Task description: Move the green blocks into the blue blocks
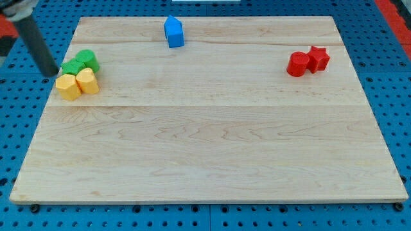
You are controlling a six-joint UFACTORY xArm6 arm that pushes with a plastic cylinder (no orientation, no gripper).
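Note:
Two green blocks sit touching at the view's upper left: a round green cylinder (87,60) and a flatter green block (69,68) just left of it. Blue blocks (173,32) stand at the top centre of the board, looking like one tall house-shaped piece; I cannot tell how many there are. My tip (50,72) is at the board's left edge, right beside the left green block, touching or nearly so. The dark rod slants up to the view's top left corner.
Two yellow blocks (77,84) lie directly below the green ones, touching them. A red cylinder (297,64) and a red star block (318,58) sit together at the upper right. The wooden board (212,154) rests on a blue pegboard table.

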